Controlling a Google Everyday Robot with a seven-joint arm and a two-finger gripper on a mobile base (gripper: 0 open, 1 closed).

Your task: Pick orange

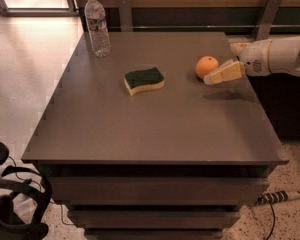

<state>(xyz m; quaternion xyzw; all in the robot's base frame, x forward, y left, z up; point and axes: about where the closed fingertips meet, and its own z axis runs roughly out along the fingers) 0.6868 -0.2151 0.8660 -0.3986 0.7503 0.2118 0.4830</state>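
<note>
The orange (206,66) is a small round bright-orange fruit resting on the grey table (155,119), at the right side towards the back. My gripper (220,64) reaches in from the right on a white arm (282,55), low over the table. It is open, and its near cream finger (224,73) lies right beside the orange on the orange's right and front. The orange is not lifted.
A green-and-yellow sponge (144,80) lies near the table's middle, left of the orange. A clear water bottle (97,26) stands at the back left corner. A wall rail runs behind the table. Black gear (12,194) and a cable (277,197) lie on the floor.
</note>
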